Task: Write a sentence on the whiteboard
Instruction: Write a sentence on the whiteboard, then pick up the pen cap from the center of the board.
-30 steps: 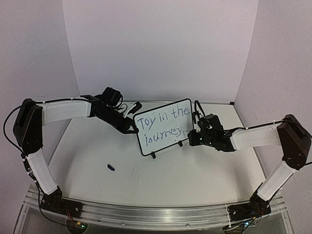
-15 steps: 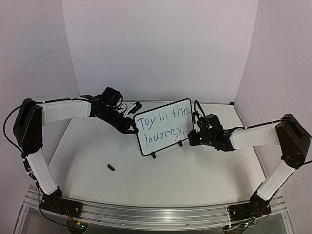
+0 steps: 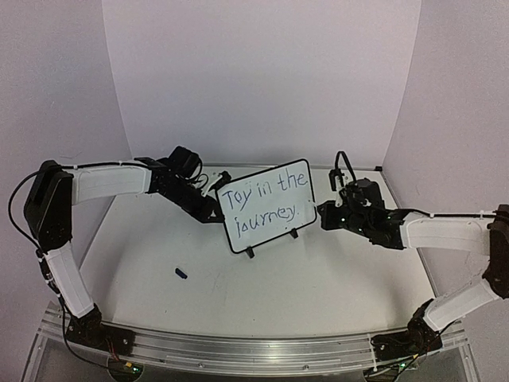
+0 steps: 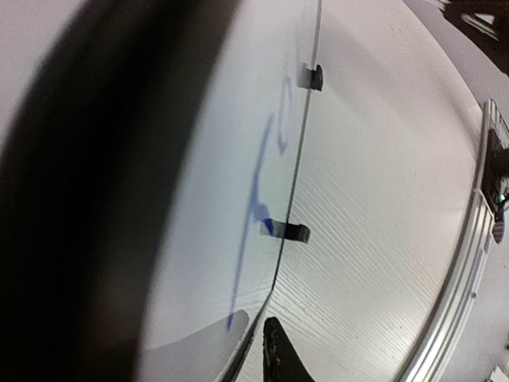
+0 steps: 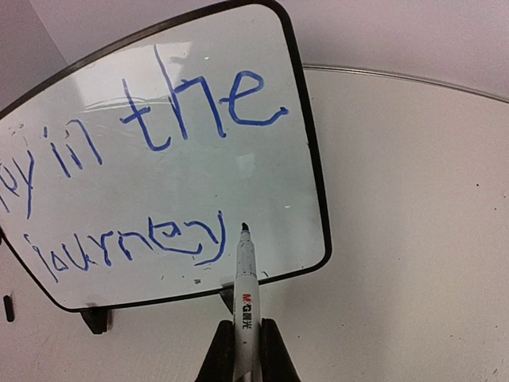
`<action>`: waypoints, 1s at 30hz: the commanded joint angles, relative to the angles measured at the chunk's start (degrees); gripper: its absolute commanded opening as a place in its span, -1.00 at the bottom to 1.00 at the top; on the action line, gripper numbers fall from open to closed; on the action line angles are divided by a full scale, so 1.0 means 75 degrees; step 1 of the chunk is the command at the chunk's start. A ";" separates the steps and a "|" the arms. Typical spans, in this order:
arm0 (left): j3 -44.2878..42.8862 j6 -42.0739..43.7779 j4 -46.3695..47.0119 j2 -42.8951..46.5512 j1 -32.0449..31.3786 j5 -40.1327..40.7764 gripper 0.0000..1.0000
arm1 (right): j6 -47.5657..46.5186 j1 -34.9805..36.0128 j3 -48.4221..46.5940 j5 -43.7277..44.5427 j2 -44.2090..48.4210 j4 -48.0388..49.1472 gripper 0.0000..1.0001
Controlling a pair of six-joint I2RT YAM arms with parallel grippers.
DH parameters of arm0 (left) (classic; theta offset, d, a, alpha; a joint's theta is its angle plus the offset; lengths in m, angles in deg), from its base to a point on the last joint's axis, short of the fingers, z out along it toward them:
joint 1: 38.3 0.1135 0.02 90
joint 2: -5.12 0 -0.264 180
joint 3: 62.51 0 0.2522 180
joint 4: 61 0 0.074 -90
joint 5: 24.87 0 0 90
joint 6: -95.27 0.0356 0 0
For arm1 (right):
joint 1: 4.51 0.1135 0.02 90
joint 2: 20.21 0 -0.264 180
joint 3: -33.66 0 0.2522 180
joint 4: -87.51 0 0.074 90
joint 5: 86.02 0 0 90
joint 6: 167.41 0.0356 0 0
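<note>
Two lines of blue handwriting, the sentence (image 3: 264, 204), across the whiteboard (image 3: 274, 229), reading "Toy in the" above "journey" with a dot after it. Propped on two small black feet at the centre of the overhead frame, on the white desk (image 3: 334, 278), slanted, right side higher in the picture. Left end effector (image 3: 213, 212) at the board's left edge, centre-left of that frame. From the left wrist, one blurred dark finger (image 4: 79, 199) filling the left half of the view against the board's face, the other fingertip (image 4: 277, 354) at the bottom edge past the black rim, so straddling the edge; clamped on it or loose around it, cannot tell. Right end effector (image 5: 246, 350) at bottom centre of the right wrist view, closed tight on a slim white marker (image 5: 246, 278), nib upward, overlapping the board's lower right beside the last letter of "journey". In the overhead frame, just right of the board and apart from it. Small dark piece (image 3: 181, 274) lying alone on the desk, lower left of the overhead frame, well apart from the board.
</note>
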 commanded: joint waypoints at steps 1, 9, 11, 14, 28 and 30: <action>0.0070 0.0019 -0.0372 -0.0133 -0.0055 0.0371 -0.60 | -0.0017 -0.0024 0.0286 0.0314 0.0629 -0.0170 -1.00; 0.0462 -0.0022 -0.0277 0.0509 -0.0055 0.0697 -0.22 | 0.0039 -0.0034 0.0631 0.0468 0.1490 -0.0311 -1.00; 0.0601 -0.0109 -0.0237 0.0721 -0.0055 0.0810 -0.13 | 0.0033 -0.0032 0.0689 0.0491 0.1682 -0.0352 -1.00; 0.0838 -0.0387 -0.0028 0.1195 -0.0055 0.0971 0.10 | -0.0033 -0.0029 0.0766 0.0509 0.2021 -0.0452 -1.00; 0.3790 -0.3077 0.2087 0.4037 -0.0033 0.1662 0.35 | 0.0037 -0.0032 0.0716 -0.0629 0.2523 -0.0907 -1.00; 0.4226 -0.3492 0.2518 0.4070 -0.0022 0.1625 0.35 | 0.0228 -0.0022 0.0742 -0.1012 0.2535 -0.0892 -1.00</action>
